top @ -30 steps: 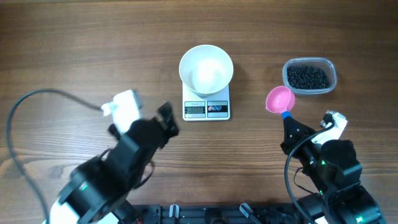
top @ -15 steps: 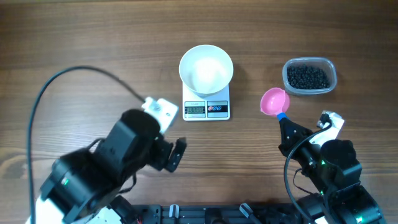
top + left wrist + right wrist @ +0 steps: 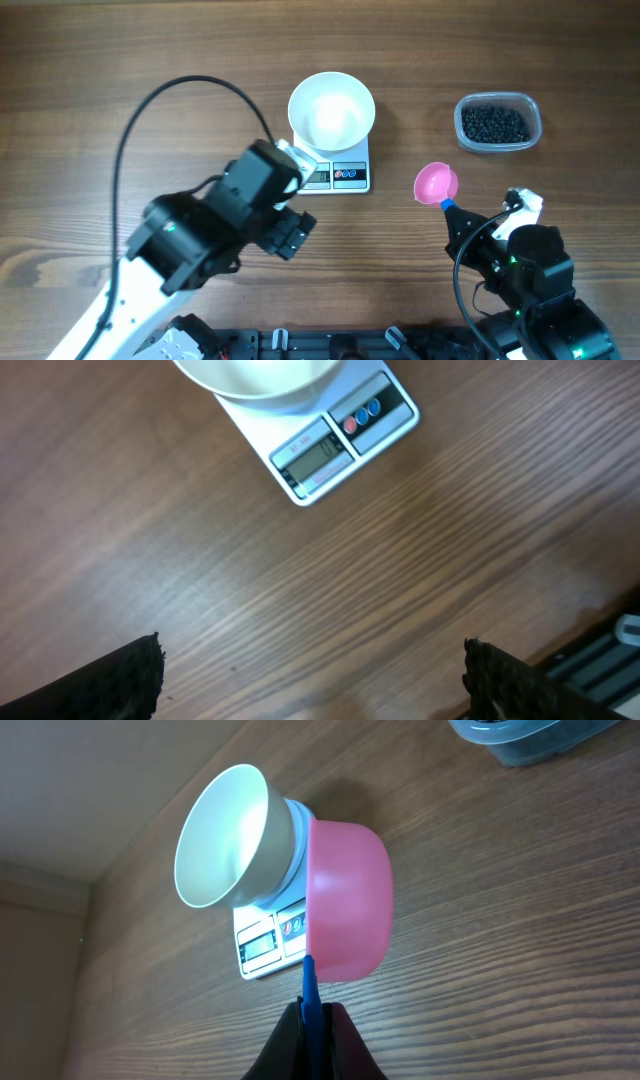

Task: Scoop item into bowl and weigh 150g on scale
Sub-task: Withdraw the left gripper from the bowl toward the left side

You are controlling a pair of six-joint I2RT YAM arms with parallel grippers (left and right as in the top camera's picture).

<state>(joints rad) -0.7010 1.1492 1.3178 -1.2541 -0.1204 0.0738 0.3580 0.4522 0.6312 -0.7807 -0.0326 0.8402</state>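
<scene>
At centre right of the overhead view, the right gripper [image 3: 449, 208] clamps the empty scoop [image 3: 436, 184], which should dip mouth-first into the beads [image 3: 494, 124] at upper right and lift level, while the left gripper [image 3: 289, 232] gapes below the bowl [image 3: 331, 110] on the scale [image 3: 347, 177].

Small pink scoop [image 3: 436, 183] with blue handle near clear tub [image 3: 498, 96]; wooden table [image 3: 100, 80]

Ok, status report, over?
Left gripper jaws wide open, empty, over bare table. Right gripper shut on empty pink scoop, by handle. Bowl empty on scale; beads in tub. Nothing blocking.
</scene>
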